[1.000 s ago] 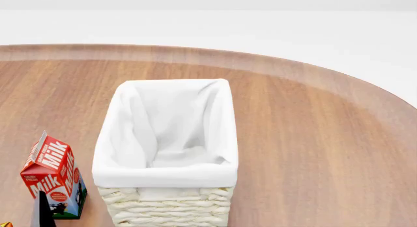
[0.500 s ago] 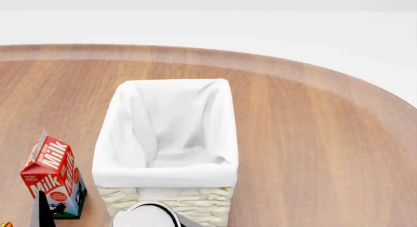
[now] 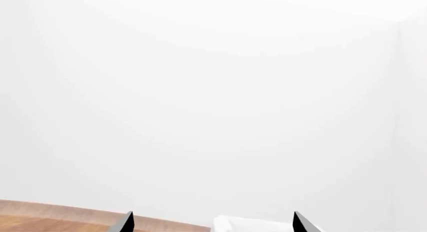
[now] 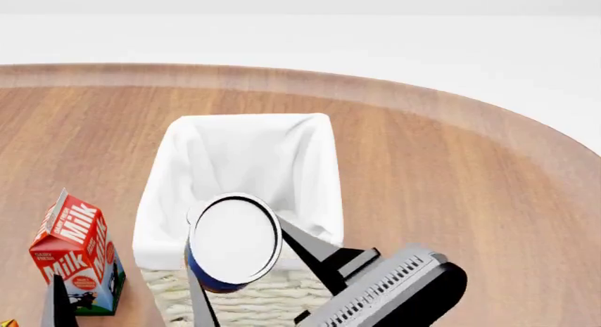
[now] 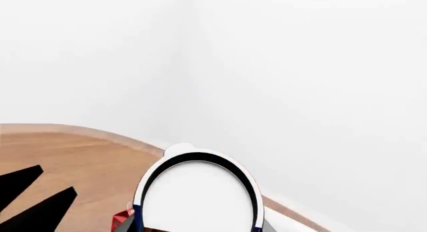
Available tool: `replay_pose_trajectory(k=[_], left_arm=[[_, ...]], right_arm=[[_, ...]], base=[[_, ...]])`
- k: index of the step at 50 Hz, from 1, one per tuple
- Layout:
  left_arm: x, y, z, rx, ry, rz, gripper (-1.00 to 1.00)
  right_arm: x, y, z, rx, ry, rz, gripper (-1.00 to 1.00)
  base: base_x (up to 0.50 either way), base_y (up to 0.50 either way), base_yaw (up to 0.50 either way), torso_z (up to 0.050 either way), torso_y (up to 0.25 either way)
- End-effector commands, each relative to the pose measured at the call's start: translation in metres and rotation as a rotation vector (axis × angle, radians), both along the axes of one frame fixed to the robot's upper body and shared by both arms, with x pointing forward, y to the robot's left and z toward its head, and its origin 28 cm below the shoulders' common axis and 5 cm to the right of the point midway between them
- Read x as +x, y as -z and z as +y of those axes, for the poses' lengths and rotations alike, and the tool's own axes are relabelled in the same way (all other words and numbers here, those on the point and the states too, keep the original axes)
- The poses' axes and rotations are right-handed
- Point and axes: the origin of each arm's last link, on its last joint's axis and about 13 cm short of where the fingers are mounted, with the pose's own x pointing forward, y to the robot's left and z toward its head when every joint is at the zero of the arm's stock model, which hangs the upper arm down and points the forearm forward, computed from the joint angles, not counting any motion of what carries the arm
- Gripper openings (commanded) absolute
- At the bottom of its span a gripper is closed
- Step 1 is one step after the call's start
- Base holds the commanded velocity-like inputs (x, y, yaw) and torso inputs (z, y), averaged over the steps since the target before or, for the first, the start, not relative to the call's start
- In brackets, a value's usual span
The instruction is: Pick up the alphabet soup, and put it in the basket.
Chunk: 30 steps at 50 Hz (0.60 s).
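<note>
Soup can (image 4: 232,241) clamped in right gripper (image 4: 246,271), hiding basket's (image 4: 310,140) front rim; left gripper (image 3: 212,223) spread.

Mostly blank white wall. Strip of wooden table (image 3: 60,219) low at one corner. Two dark fingertips (image 3: 127,223) of left gripper (image 3: 212,223) at frame edge, set apart. White basket (image 3: 250,224) rim between them.

Bare simulated room: blank white walls (image 3: 213,92), round wooden table (image 4: 451,186), nothing domestic
</note>
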Motion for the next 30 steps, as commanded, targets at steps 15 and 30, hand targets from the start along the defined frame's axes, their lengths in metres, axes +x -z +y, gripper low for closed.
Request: replay_pose_trajectory(k=[15,30], left_arm=[[0.001,0.001,0.0,0.001,-0.003,0.0,1.0],[0.001,0.001,-0.001,0.007,0.001,0.002,1.0]], right_arm=[[0.014,-0.044,0.002,-0.085,0.124,-0.062,-1.0],[0.045,-0.058,0.01,-0.116,0.169,-0.025,-1.0]], base=[[0.0,0.0,0.0,0.001,0.001],[0.0,0.0,0.0,0.0,0.001]])
